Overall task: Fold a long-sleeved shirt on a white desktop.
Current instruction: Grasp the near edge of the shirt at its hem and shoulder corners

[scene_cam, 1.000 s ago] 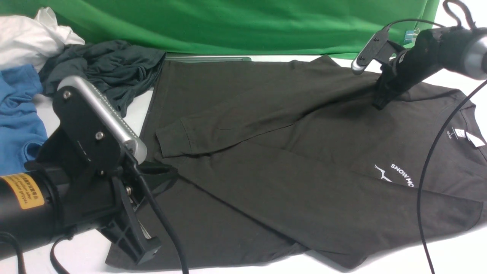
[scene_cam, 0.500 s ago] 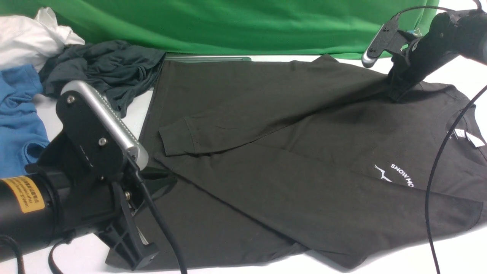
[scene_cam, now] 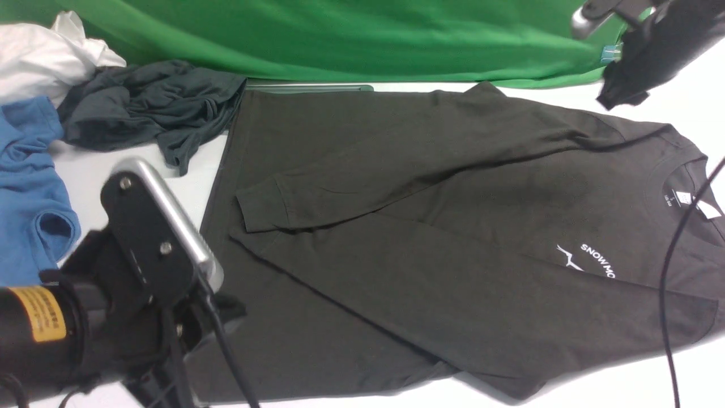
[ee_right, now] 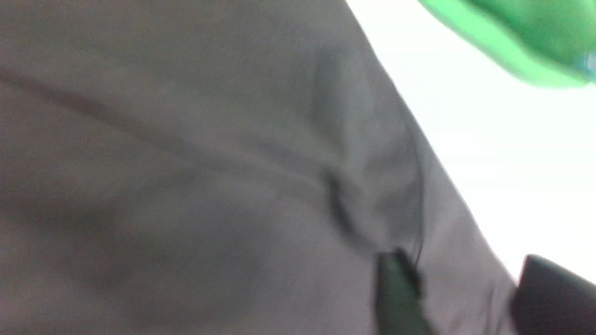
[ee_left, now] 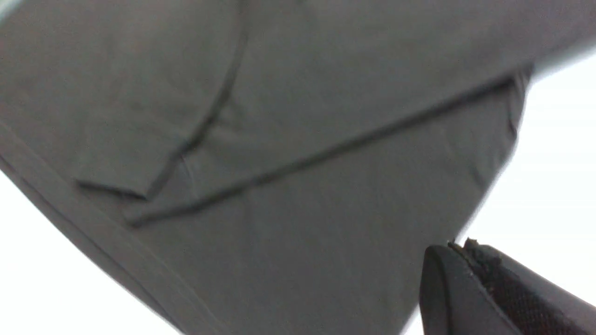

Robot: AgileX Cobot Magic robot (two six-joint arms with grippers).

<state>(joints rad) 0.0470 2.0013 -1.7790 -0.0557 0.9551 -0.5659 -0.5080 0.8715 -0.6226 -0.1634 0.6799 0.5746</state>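
The long-sleeved shirt (scene_cam: 430, 226) lies flat on the white desktop (scene_cam: 640, 385), collar and white neck label to the right. Both sleeves are folded across the body, one cuff (scene_cam: 263, 207) resting on the other sleeve. My right gripper (scene_cam: 622, 100) hangs blurred above the shirt's far shoulder. In the right wrist view its fingers (ee_right: 396, 288) stand apart, so this gripper (ee_right: 470, 284) is open with only shirt fabric beneath. My left gripper (ee_left: 458, 249) is shut and empty over the near hem corner. In the front view its tips lie inside the picture's edge.
A crumpled dark grey garment (scene_cam: 153, 107), a blue shirt (scene_cam: 28, 187) and a white cloth (scene_cam: 45, 54) lie at the back left. The green backdrop (scene_cam: 340, 34) closes the far side, with a grey hatch (scene_cam: 308, 86) before it. A black cable (scene_cam: 671, 272) hangs over the collar area.
My right gripper has let go of the shirt at its far shoulder, opened, and risen up and to the right. My left arm has sunk lower toward the near edge.
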